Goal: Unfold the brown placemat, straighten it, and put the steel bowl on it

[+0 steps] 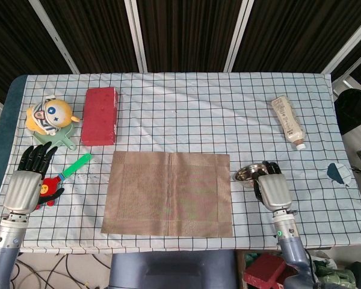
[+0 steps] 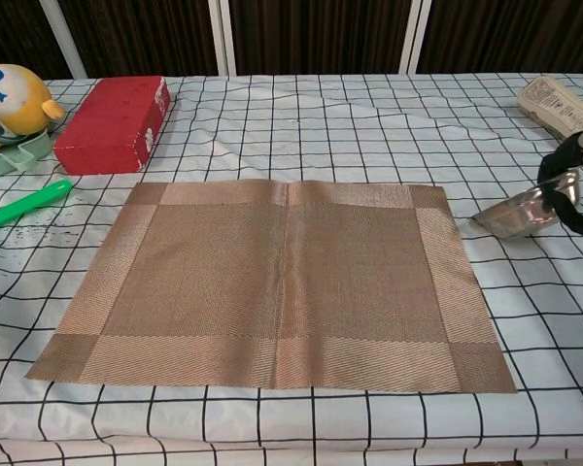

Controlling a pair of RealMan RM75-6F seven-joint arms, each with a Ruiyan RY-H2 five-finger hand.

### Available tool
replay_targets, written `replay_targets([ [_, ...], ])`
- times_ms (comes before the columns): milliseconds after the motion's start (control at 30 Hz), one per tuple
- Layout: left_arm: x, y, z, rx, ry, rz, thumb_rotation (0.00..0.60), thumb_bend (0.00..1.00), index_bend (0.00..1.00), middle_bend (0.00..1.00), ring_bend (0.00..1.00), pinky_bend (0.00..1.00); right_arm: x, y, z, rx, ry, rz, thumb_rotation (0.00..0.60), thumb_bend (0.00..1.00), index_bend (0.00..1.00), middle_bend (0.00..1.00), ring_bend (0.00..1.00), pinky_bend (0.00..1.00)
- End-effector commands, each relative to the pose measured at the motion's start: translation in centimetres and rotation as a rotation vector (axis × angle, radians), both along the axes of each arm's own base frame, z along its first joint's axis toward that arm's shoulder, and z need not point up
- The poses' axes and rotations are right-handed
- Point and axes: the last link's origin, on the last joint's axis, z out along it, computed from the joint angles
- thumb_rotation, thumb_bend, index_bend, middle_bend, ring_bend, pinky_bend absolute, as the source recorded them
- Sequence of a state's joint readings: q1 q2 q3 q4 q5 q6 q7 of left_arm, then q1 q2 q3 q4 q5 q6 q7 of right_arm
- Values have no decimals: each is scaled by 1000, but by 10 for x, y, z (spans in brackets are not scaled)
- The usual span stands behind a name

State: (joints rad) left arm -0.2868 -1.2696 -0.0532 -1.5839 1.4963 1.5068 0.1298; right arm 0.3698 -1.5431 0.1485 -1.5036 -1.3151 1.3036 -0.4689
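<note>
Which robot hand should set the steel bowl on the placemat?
The right robot hand: it grips the steel bowl beside the brown placemat. The left robot hand is far away.

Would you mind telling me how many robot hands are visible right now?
2. The left hand rests at the table's left edge beside a red toy; the right hand grips the tilted steel bowl right of the brown placemat.

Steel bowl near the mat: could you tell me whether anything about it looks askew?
Yes. The shiny round steel bowl is tilted, one edge raised in the right robot hand, just beside the flat brown woven placemat's right edge.
</note>
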Motion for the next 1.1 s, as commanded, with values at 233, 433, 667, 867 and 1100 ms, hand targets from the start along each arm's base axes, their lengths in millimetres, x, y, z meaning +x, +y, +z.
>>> replay_targets([
  [233,0,1,0,2,-14,-3,600,72,33,6,1,0,65,-11,-12,12,-83,140,600,571,726,483,174,183],
  [433,0,2,1,4,-23,-5,600,72,33,6,1,0,100,-15,-23,22,-113,207,600,574,729,486,175,183],
  [667,2,5,2,14,-57,-10,600,72,33,6,1,0,132,-17,-52,65,-219,195,600,576,729,485,175,183],
  [867,3,6,1,19,-66,-18,600,72,33,6,1,0,149,-20,-73,97,-275,182,600,575,729,484,175,183],
  [1100,2,7,3,21,-85,-7,600,72,33,6,1,0,170,-19,-102,136,-325,171,600,576,729,482,175,183],
])
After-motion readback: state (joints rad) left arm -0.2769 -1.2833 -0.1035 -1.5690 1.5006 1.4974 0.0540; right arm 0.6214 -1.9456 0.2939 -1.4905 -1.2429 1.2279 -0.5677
